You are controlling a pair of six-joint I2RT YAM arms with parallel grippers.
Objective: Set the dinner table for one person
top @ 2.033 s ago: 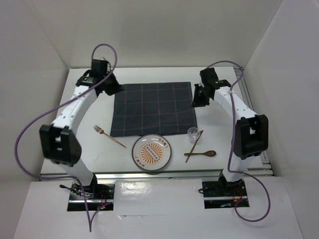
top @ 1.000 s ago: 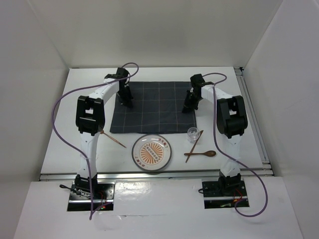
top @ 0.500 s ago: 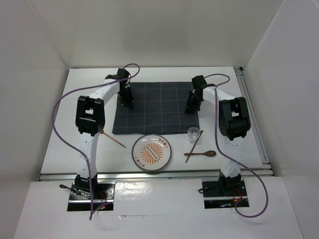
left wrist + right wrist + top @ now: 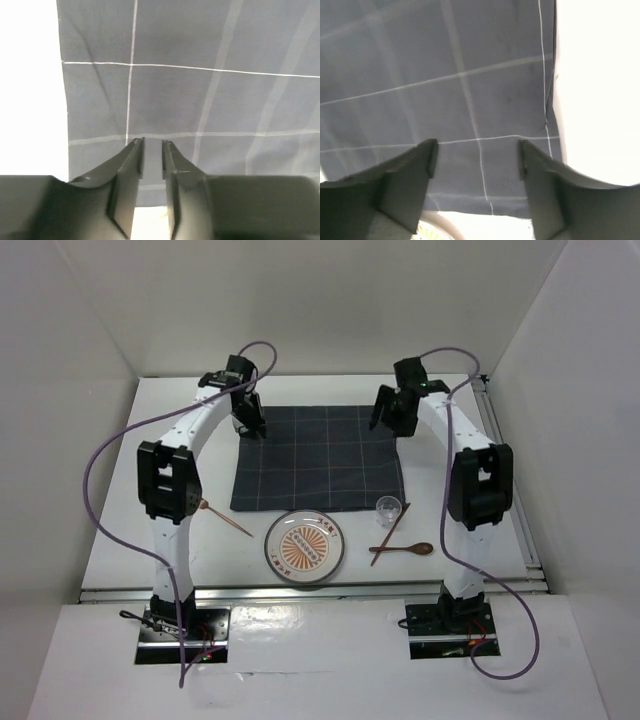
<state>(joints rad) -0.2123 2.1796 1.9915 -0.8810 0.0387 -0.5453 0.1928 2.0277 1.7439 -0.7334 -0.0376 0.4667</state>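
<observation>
The dark grey checked mat lies flat on the white dinner table. My left gripper hovers over the mat's far left corner. In the left wrist view its tips stand a narrow gap apart, open, with only the mat showing between them. My right gripper is above the far right corner. It is wide open over the mat and holds nothing.
A patterned plate sits just in front of the mat, its rim showing under the right gripper. A fork lies to the left. A small glass, chopsticks and a wooden spoon lie to the right.
Both grippers were shut at the mat's far corners and have opened and lifted off it toward the far edge. The mat now lies flat, shifted slightly right.
</observation>
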